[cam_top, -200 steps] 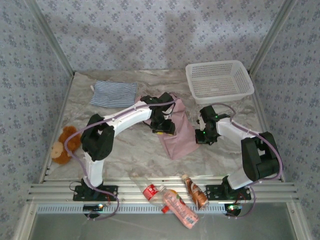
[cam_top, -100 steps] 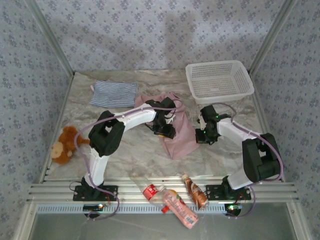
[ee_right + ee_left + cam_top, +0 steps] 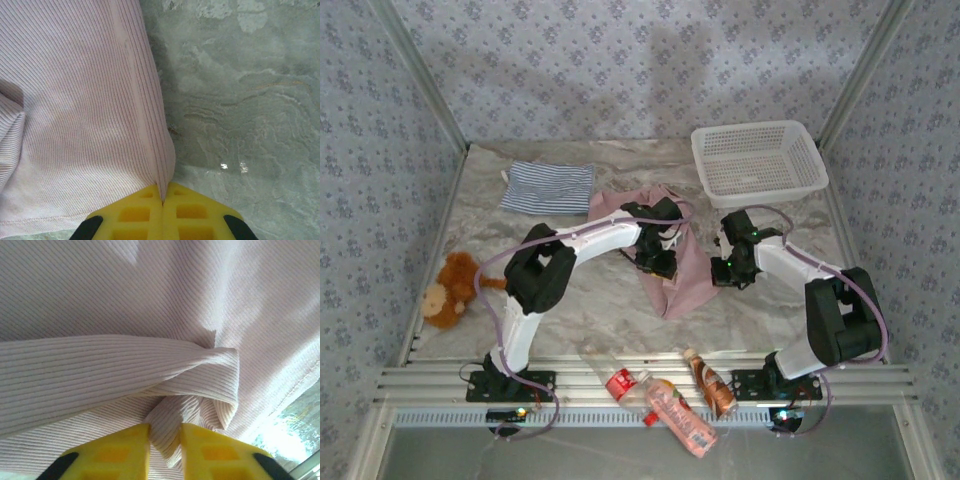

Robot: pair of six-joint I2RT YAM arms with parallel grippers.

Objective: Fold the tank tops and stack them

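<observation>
Left pincer (image 3: pixel 658 262): down on the pink tank top (image 3: pixel 678 288). From its own wrist camera (image 3: pixel 165 434) the yellow fingers (image 3: pixel 117 452) stand narrow, and a bunched ridge of ribbed pink cloth is between them. The fingers are still closing on the top.
Right pincer (image 3: pixel 730 272): pressed together with no gap. The hemmed edge of the pink tank top runs straight into the seam between its tips (image 3: pixel 163 194), so it is pinching that edge.
Pink tank top: rumpled on the marble table (image 3: pixel 580 300) between the two pincers, under the left one and with its right edge at the right one's tips. Just ahead of the left fingers the cloth (image 3: pixel 150 305) rolls over itself in a thick fold. Seen from the right wrist, the cloth (image 3: pixel 75 100) lies left of the tips, with bare marble to their right.
Striped tank top (image 3: pixel 548 187): lying flat as a tidy rectangle, beyond the left pincer and off to its left, well apart from it.
White basket (image 3: pixel 766 188): beyond the right pincer, near it but not touching.
Plush toy (image 3: pixel 448 292): far out to the left of the left pincer, by the table's left edge.
Bottles (image 3: pixel 660 397): lying on the near rail, behind both pincers, between the arm bases.
</observation>
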